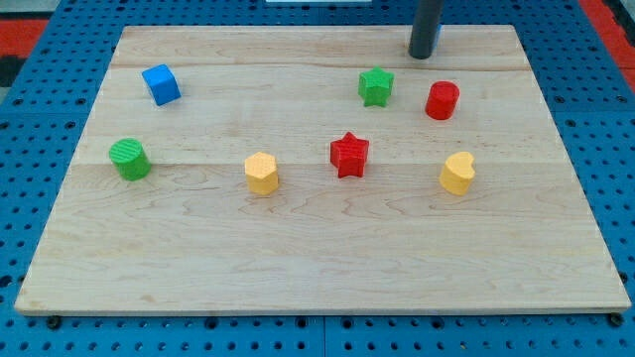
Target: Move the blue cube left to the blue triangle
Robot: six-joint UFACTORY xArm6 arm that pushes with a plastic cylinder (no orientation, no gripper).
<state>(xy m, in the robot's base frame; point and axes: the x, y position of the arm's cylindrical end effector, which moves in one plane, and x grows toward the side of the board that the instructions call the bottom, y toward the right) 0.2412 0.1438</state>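
A pale wooden table [317, 268] lies on a blue pegboard, its near part bare. Going back from the near edge: a yellow block [261, 173] near centre, another yellow block [457, 173] at 3 o'clock, a red star [349, 155] in the middle and a green cylinder [129, 159] at 9 o'clock. Further off stand a red cylinder [443, 100] and a green star [376, 86] at about 1 o'clock, and the blue cube [161, 84] at 10 o'clock. My tip [421, 56] rests at the far edge, about 1 o'clock, beyond the red cylinder and well apart from the cube. The end effector is a bare rod, with nothing to spread or pinch. A sliver of blue shows beside the rod; whether that is the blue triangle I cannot tell. The push seems not yet begun: I judge the tip must first cross to the cube.
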